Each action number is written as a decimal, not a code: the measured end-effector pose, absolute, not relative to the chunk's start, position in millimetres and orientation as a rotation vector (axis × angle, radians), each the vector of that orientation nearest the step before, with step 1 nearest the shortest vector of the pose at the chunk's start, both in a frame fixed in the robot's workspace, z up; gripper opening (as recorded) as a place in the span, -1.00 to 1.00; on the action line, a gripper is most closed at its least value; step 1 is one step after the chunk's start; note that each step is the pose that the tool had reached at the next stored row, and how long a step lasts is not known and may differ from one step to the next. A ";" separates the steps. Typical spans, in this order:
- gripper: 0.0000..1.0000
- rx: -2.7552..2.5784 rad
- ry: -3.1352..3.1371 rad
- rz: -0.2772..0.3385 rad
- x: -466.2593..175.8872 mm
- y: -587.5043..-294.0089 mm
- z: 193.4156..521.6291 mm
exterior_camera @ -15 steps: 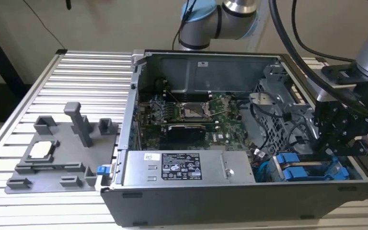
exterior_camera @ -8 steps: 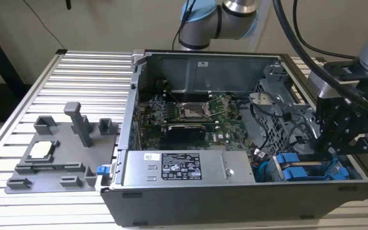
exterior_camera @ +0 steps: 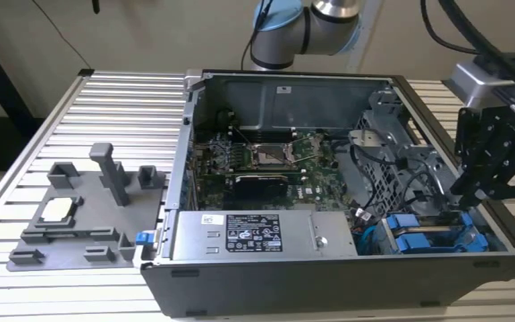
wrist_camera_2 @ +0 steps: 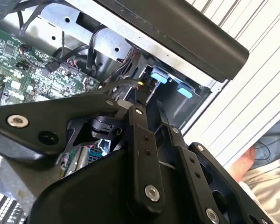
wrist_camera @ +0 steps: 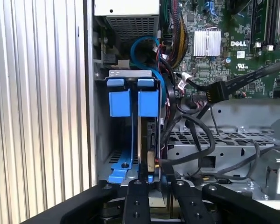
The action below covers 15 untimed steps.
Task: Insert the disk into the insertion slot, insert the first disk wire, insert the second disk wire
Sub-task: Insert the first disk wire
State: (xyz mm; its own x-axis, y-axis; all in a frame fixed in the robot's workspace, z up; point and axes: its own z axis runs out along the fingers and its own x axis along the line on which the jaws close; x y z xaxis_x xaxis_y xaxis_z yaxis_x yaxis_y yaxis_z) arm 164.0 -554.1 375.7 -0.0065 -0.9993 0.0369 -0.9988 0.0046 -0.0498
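The disk (wrist_camera: 148,135) stands edge-on in the insertion slot (wrist_camera: 130,73), its blue end tab (wrist_camera: 148,100) beside a second blue-tabbed carrier (wrist_camera: 118,100). In the exterior view both blue carriers (exterior_camera: 428,236) sit in the case's near right corner. My gripper (wrist_camera: 156,181) hovers at the disk's connector end, its black fingers (wrist_camera: 136,198) close together around a black wire plug (wrist_camera: 164,166). The second wrist view shows the gripper (wrist_camera_2: 151,111) reaching into the same corner. In the exterior view the gripper (exterior_camera: 469,198) hangs just above the drive cage. Another flat black plug (wrist_camera: 214,91) dangles loose over the motherboard.
The open computer case (exterior_camera: 347,282) lies on a ribbed aluminium table (exterior_camera: 123,107). It holds a motherboard (exterior_camera: 267,161), a silver labelled power-supply box (exterior_camera: 249,235) and a perforated grey cage (wrist_camera: 214,140) with tangled cables. A grey fixture plate (exterior_camera: 78,215) lies left. A person's hand (wrist_camera_2: 252,163) is nearby.
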 end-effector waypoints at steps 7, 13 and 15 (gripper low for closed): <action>-0.47 -2.208 2.220 -0.096 164.0 -553.9 403.0; -0.47 -2.208 2.220 -0.096 164.0 -553.7 403.1; -0.47 -2.208 2.221 -0.097 164.0 -551.9 403.4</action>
State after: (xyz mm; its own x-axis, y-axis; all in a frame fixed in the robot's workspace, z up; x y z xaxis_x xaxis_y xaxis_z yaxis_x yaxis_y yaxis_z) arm 164.0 -551.9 403.4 -0.0066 -0.9993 0.0376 -0.9987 0.0047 -0.0498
